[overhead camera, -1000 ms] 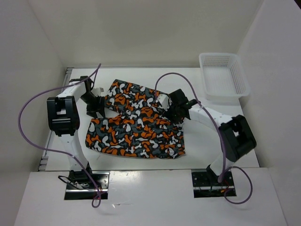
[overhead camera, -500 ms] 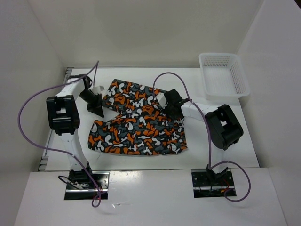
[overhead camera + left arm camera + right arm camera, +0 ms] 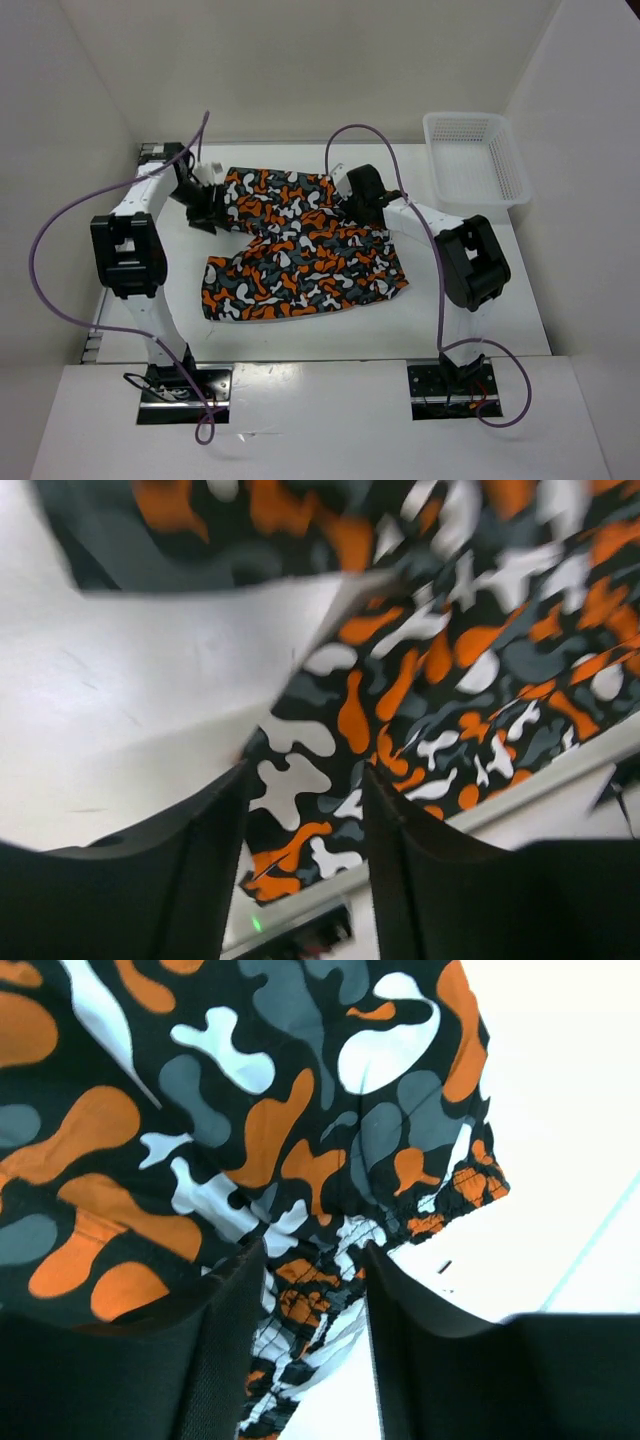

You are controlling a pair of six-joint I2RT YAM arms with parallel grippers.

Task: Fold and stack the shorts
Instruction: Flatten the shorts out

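Note:
The shorts point(image 3: 300, 262), printed in orange, grey, white and black blotches, lie spread across the middle of the white table. My left gripper point(image 3: 208, 206) is at their far left corner and half open over the fabric. In the left wrist view the shorts point(image 3: 420, 670) run between my fingers point(image 3: 305, 780). My right gripper point(image 3: 352, 200) is at their far right corner, half open over the elastic waistband. In the right wrist view the gathered waistband point(image 3: 320, 1260) passes between the gripper point(image 3: 315, 1255) and the rest of the shorts point(image 3: 250, 1110) fills the view above.
A white plastic mesh basket point(image 3: 475, 165) stands at the far right of the table point(image 3: 430, 318). White walls close in on the left, back and right. Purple cables point(image 3: 60, 240) loop over both arms.
Both grippers have moved toward the far side and drawn the shorts with them. The fabric now lies flatter and farther from the near edge.

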